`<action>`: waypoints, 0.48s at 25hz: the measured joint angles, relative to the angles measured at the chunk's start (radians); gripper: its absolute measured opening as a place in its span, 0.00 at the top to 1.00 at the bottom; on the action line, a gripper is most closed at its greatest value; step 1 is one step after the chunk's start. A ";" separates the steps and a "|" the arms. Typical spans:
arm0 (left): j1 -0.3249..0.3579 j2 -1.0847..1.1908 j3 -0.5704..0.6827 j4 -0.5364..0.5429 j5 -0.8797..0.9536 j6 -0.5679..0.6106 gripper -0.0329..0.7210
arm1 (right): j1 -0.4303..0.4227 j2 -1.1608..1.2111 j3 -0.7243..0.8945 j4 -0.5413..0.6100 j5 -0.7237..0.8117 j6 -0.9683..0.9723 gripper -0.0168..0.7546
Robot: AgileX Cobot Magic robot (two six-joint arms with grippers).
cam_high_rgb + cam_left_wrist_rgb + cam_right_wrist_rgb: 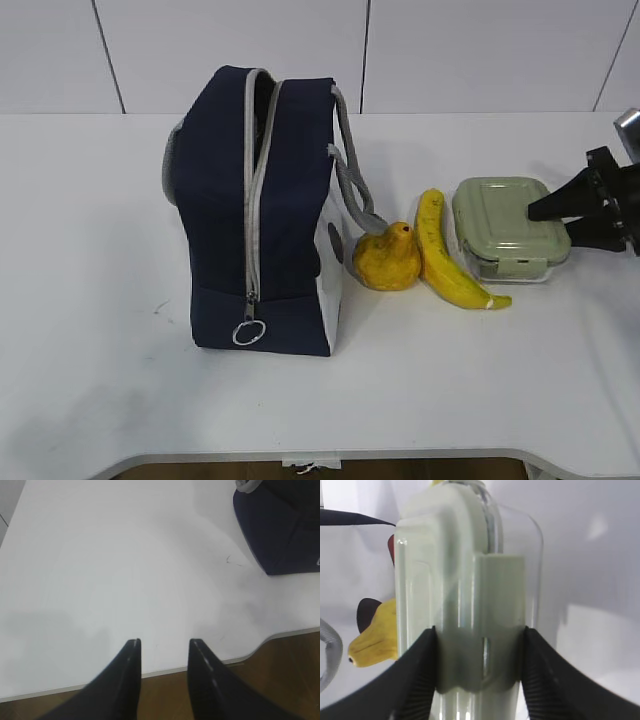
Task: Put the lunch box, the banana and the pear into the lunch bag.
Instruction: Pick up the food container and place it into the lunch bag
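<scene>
The navy lunch bag point(260, 210) stands upright left of centre, its zipper open down the front; a corner of it shows in the left wrist view point(280, 530). The pear point(385, 260) sits against its right side, and the banana point(445, 255) lies beside the pear. The sage-lidded lunch box point(505, 225) rests on the table at the right. My right gripper point(560, 225) is shut on the lunch box's near end, fingers pressing lid and base at the clip point(479, 645). The pear point(375, 640) shows beyond the box. My left gripper point(165, 642) is open and empty over the table's front edge.
The white table point(100, 300) has a rounded front edge point(280, 635) with brown floor below it. A white panelled wall point(450, 50) stands behind. The bag's grey handles point(350, 180) hang towards the pear, and the ring pull point(248, 332) hangs at its base.
</scene>
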 joint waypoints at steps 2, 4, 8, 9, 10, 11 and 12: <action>0.000 0.000 0.000 -0.002 0.000 0.000 0.63 | 0.000 -0.023 0.000 -0.014 0.000 0.017 0.50; 0.000 0.000 0.000 -0.002 0.000 0.000 0.63 | 0.000 -0.046 0.000 -0.022 0.000 0.032 0.50; 0.000 0.000 0.000 -0.043 -0.003 0.000 0.63 | 0.000 -0.105 0.002 -0.026 0.002 0.068 0.50; 0.000 0.000 0.000 -0.057 -0.003 0.000 0.63 | 0.000 -0.117 0.002 -0.026 0.002 0.077 0.50; 0.000 0.000 0.000 -0.075 -0.007 0.000 0.63 | 0.000 -0.137 0.002 -0.029 0.002 0.093 0.50; 0.000 0.000 0.000 -0.094 -0.009 0.000 0.63 | 0.000 -0.148 0.002 -0.030 0.002 0.104 0.50; 0.000 0.000 0.000 -0.111 -0.011 0.000 0.63 | 0.000 -0.165 0.002 -0.030 0.005 0.118 0.50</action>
